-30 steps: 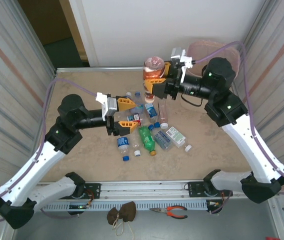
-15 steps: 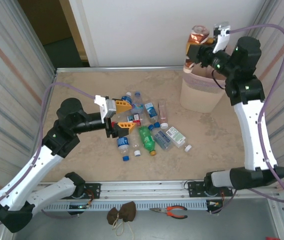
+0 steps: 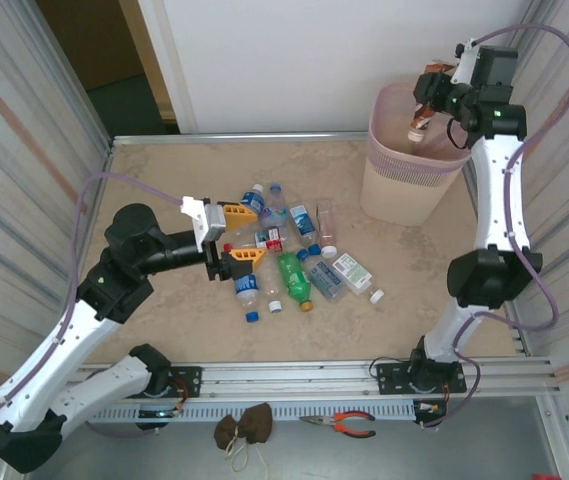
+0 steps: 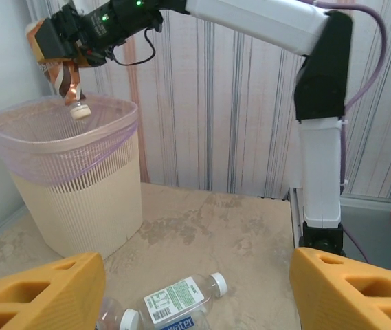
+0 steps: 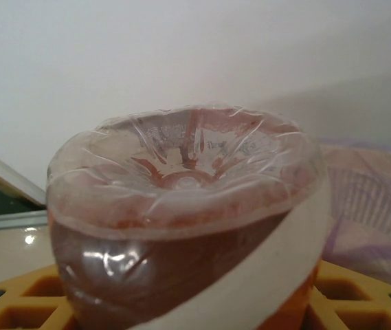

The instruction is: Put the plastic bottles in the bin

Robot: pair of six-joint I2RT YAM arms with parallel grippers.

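My right gripper [image 3: 434, 92] is shut on a clear plastic bottle [image 3: 421, 120] with a reddish-brown label, held cap-down over the mouth of the pale pink bin [image 3: 409, 185]. In the right wrist view the bottle's base [image 5: 181, 172] rises between my orange fingers [image 5: 16, 306]. The left wrist view has the bin [image 4: 78, 199] at the left, with the held bottle's white cap [image 4: 80, 111] just inside its rim. Several more bottles [image 3: 294, 275] lie in a heap mid-table. My left gripper [image 3: 239, 232] hovers open at the heap's left side, above a clear water bottle [image 4: 181, 297].
Capped bottles [image 3: 376, 296] lie in the heap. Pliers [image 3: 349, 424] and a dark cloth bundle [image 3: 242, 428] lie in front of the near rail. Corrugated walls close in both sides. The right arm's white link [image 4: 319, 158] stands upright right of the bin.
The right arm has swung down and right, carrying the bottle from near the heap to above the bin and tipping it cap-down. The left gripper has drawn back slightly to the left.
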